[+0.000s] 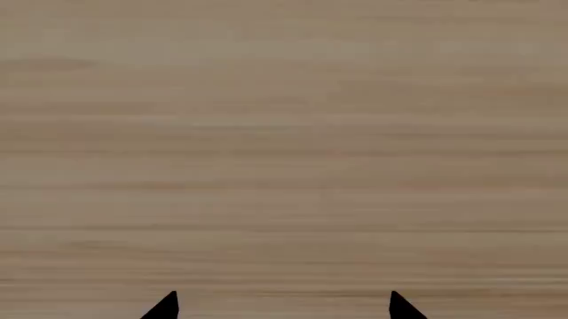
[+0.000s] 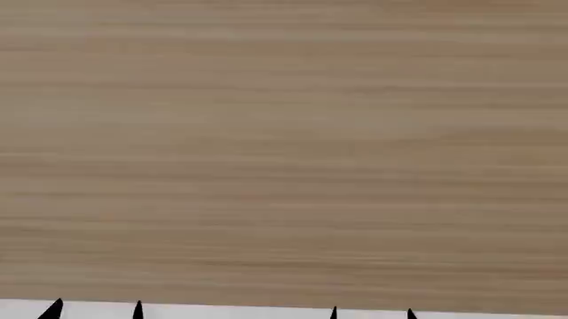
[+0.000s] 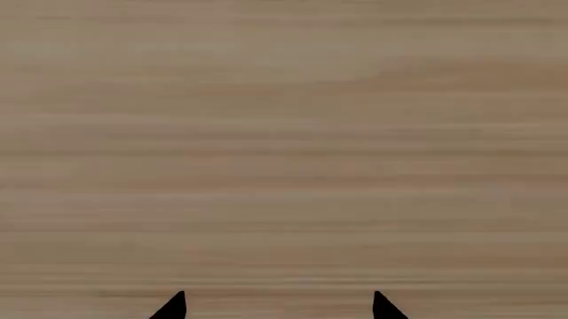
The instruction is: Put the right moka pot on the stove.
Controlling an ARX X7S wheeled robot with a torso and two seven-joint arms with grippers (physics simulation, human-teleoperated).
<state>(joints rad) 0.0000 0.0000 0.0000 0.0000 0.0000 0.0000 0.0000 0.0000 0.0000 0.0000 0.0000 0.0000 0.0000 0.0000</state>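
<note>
Neither the right moka pot nor the stove shows in any view. In the head view only the black fingertips of my left gripper (image 2: 98, 309) and right gripper (image 2: 371, 312) poke up at the bottom edge, before the table's upright wooden front (image 2: 284, 153). In the left wrist view the left gripper (image 1: 284, 306) stands open, its two tips wide apart with bare wood between them. The right gripper (image 3: 277, 306) in the right wrist view is open the same way, holding nothing.
The light wood-grain front of the table fills nearly all of the three views. A white strip (image 2: 231, 312) runs along the bottom edge in the head view, below the wood.
</note>
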